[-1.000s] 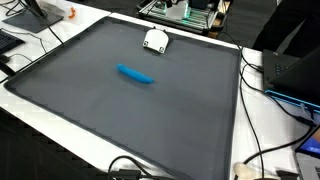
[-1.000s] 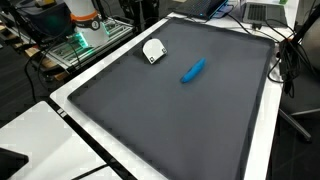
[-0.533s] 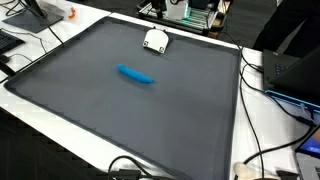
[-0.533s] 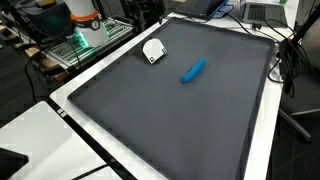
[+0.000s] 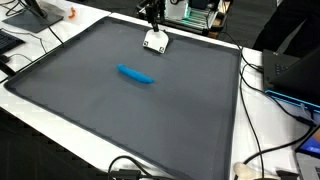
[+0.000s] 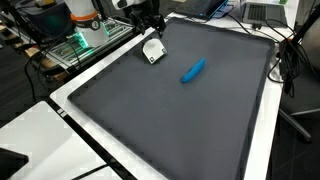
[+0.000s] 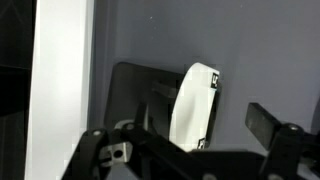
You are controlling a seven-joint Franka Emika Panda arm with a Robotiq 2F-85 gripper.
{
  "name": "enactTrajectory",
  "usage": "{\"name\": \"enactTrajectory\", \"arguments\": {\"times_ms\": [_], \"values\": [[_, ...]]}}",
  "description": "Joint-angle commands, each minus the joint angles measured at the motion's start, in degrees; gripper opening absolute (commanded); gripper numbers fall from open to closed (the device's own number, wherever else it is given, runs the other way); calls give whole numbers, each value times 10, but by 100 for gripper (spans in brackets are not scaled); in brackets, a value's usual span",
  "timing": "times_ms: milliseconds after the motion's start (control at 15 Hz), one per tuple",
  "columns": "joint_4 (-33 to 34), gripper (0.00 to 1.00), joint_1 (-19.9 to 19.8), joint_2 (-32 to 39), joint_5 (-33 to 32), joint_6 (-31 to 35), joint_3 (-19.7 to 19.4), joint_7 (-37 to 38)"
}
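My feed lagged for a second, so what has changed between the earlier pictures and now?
The hand has come into view over the mat's far edge and now hangs just above the white object. The wrist view shows its jaws open, and nothing is gripped. The white object and the blue object lie where they were on the dark mat.

A white table (image 5: 52,122) is carrying a grey mat (image 5: 110,120); a white device (image 5: 155,41) and a blue object (image 5: 135,74) are lying on the mat.
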Motion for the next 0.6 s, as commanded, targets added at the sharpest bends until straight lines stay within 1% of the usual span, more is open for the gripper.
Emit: {"name": "enactTrajectory", "arguments": {"times_ms": [0,267,533], "values": [[0,100,13,41,-9,39,-9,14],[0,100,21,70,3,60,-15,1],[1,100,28,81,19,73,-19,-5]]}}
